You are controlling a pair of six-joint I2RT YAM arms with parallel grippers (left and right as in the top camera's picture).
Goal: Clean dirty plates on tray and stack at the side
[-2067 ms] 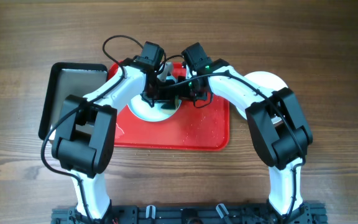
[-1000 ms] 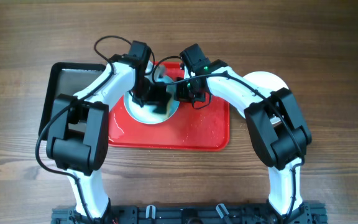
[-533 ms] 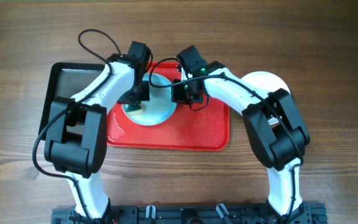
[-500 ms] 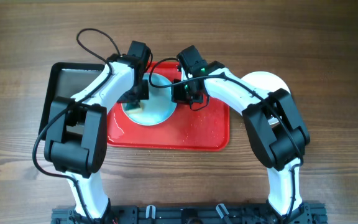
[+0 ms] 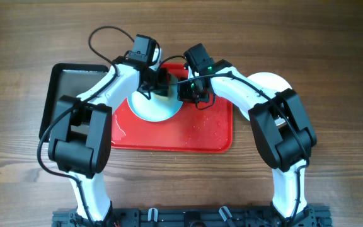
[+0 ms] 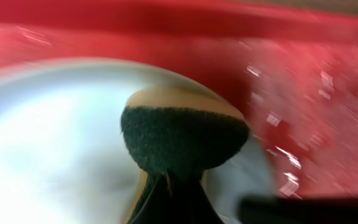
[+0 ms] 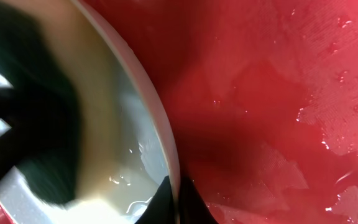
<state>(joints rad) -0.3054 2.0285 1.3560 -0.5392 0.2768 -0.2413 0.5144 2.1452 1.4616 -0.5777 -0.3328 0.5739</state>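
Looks like the scrubbing step to me. One plate (image 5: 155, 108) sits on the red tray (image 5: 197, 135), toward its back-left part. The left gripper (image 5: 159, 82) is pinched tight on a sponge (image 6: 182, 134) with a yellow body and a dark scouring face, pressed to the plate near its far rim, or just off it, hard to say. The right gripper (image 7: 174, 202) is clamped on the plate's right rim, steadying it I'd guess.

A second plate (image 5: 271, 81) lies on the table (image 5: 333, 38) right of the tray, half hidden by the right arm (image 5: 251, 94) — one or a stack, can't tell. A black tray (image 5: 65, 88) sits on the left.

Next I'd expect the sponge to lift clear, then the plate to go over to the second plate by its rim — wet tray and a thin grip, so it could slip.
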